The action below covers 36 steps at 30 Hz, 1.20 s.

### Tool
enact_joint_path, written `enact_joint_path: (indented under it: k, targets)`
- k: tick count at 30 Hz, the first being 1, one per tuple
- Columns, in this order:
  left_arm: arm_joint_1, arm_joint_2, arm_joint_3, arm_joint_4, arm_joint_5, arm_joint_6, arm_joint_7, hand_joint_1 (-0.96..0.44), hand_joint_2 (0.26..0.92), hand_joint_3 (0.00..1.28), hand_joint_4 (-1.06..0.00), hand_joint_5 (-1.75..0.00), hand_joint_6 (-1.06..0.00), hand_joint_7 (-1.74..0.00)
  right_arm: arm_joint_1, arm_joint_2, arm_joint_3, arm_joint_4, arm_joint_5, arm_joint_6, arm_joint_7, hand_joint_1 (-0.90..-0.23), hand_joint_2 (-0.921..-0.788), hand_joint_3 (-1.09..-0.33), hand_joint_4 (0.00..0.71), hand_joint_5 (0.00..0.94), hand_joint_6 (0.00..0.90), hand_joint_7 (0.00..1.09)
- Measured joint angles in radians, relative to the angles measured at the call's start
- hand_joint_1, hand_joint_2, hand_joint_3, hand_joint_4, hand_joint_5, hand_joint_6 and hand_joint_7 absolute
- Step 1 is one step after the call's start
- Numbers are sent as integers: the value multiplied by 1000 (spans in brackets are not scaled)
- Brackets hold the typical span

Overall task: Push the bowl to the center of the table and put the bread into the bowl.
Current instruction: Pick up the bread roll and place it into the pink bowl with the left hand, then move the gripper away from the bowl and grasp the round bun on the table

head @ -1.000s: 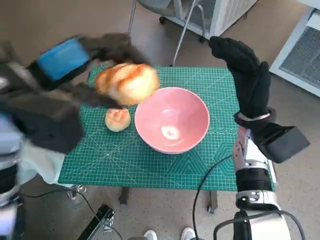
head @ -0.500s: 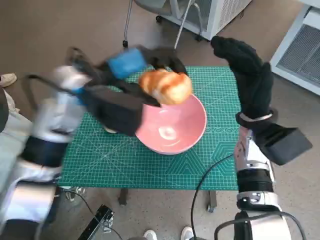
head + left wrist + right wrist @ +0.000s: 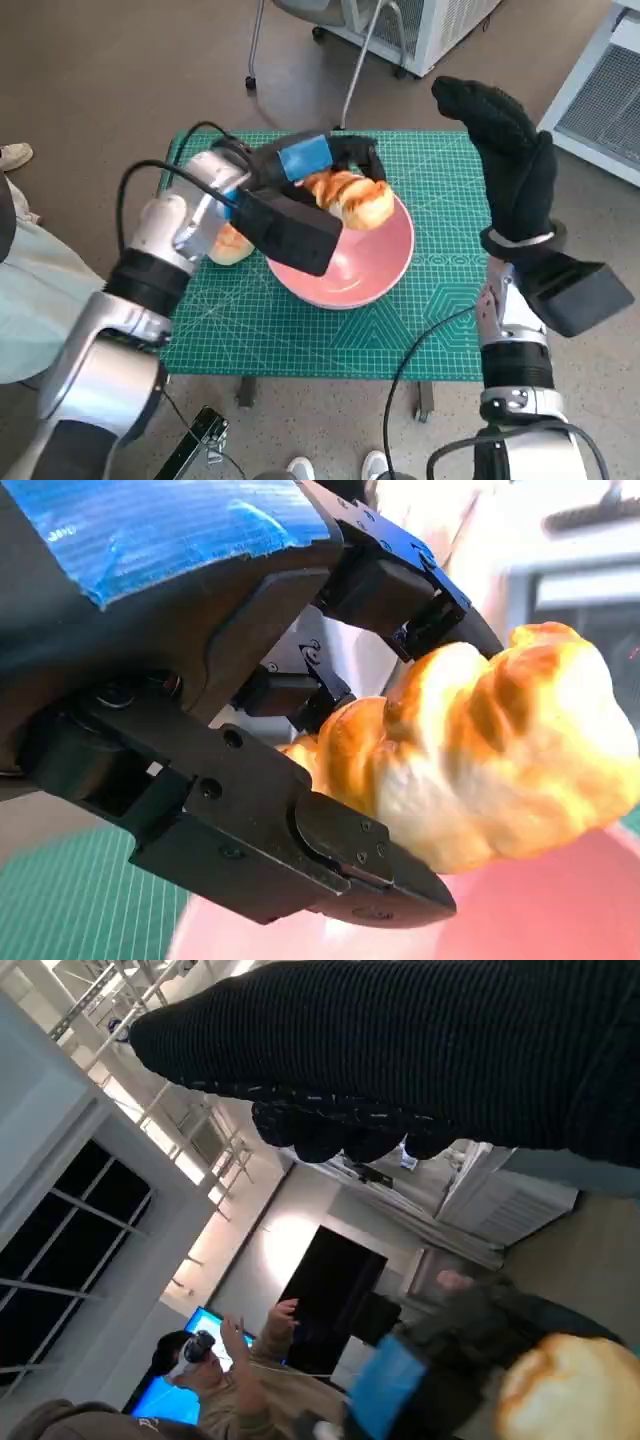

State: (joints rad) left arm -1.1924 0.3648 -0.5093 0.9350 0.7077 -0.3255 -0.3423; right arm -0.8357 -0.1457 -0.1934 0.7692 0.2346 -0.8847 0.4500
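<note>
We log the placing step: left hand grasps the bread above the bowl's far rim. Right hand raised, apparently holding nothing. Next: lower, then release.

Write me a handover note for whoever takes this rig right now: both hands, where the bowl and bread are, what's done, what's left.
Left hand: holds a bread roll above the far rim of the pink bowl, not yet let go.
Right hand: raised off the table at its right side, holding nothing, fingers bent and slanting up.
Bowl: sits on the green mat, about mid-table, so the push looks done.
A second, smaller roll lies on the mat just left of the bowl, partly hidden by the left arm.
Left to do: lower and release the held roll into the bowl, then probably fetch the small one.
</note>
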Motion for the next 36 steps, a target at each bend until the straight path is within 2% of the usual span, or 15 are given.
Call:
enact_joint_path:
  k: [1, 3, 6, 11, 17, 27, 36]
  targets:
    - [0, -6, -1, 10, -5, 20, -37, -114, 911, 167, -227, -218, -264, -580, 2, -1, 0, -4, -1, 0, -2, -562, -921, -721, 357, 5, 38, 804]
    - [0, -15, -1, 23, -10, 58, -111, -77, 912, 109, -94, -89, -207, -307, 4, -4, 0, -10, -2, 1, -8, -559, -921, -723, 358, 6, 37, 805]
    - [0, -17, -2, 28, -16, 104, -214, -63, 903, 70, -30, -28, -168, -159, 8, -6, 0, -16, -3, 1, -19, -561, -921, -724, 359, 6, 37, 806]
    - [1, -6, 19, -10, -57, 157, -319, -157, 883, 41, -4, -4, -122, -80, 16, -8, 0, -22, -3, 1, -33, -567, -921, -722, 360, 7, 39, 807]
    - [20, 26, 82, -181, -128, 257, -408, -239, 865, 22, 0, 0, -92, -53, 17, -8, 2, -22, -8, 1, -45, -563, -921, -723, 360, 6, 45, 809]
    - [90, 131, 193, -573, -260, 412, -595, -202, 851, 10, 1, 1, -95, -51, 15, -6, 9, -11, -11, 2, -52, -588, -921, -712, 360, 6, 46, 813]
    - [125, 294, 296, -730, -316, 419, -623, -42, 859, 12, 1, 1, -132, -61, 8, -3, 15, 7, -1, 5, -44, -584, -921, -699, 360, 5, 47, 813]
